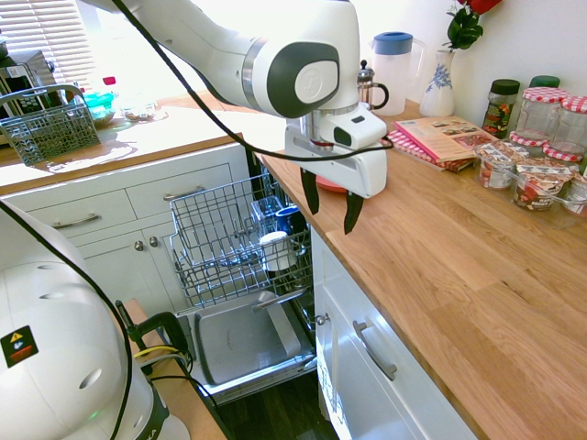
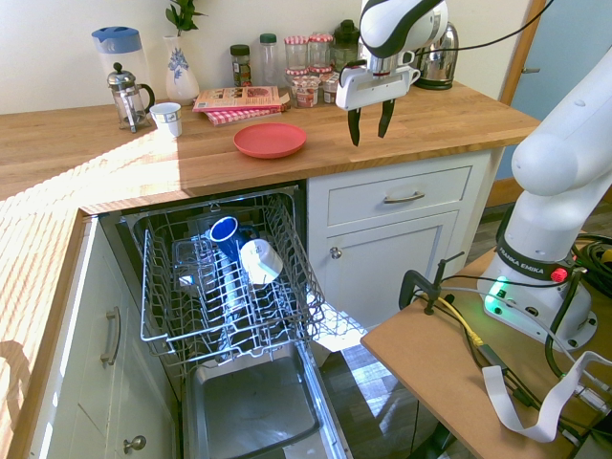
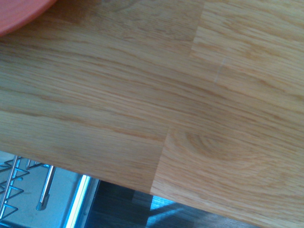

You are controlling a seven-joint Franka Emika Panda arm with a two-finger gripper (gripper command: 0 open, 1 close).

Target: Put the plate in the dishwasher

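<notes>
The robot's hand hangs over the counter, holding nothing.

The gripper (image 2: 370, 122) points down with its two dark fingers spread apart and nothing between them. The red plate (image 2: 270, 140) lies flat on the wooden counter (image 2: 449, 115), off to one side of the gripper and lower down. The dishwasher (image 2: 225, 287) stands open below the plate, its rack (image 1: 225, 240) pulled out with cups inside.

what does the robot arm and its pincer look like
The arm is glossy white with rounded links and a dark grey disc at one joint. A black cable runs along it. The pincer has a boxy white body and two short, black, tapered fingers. In the second exterior view the base link carries white "FRANKA EMIKA" lettering, a red button and a green light.
</notes>
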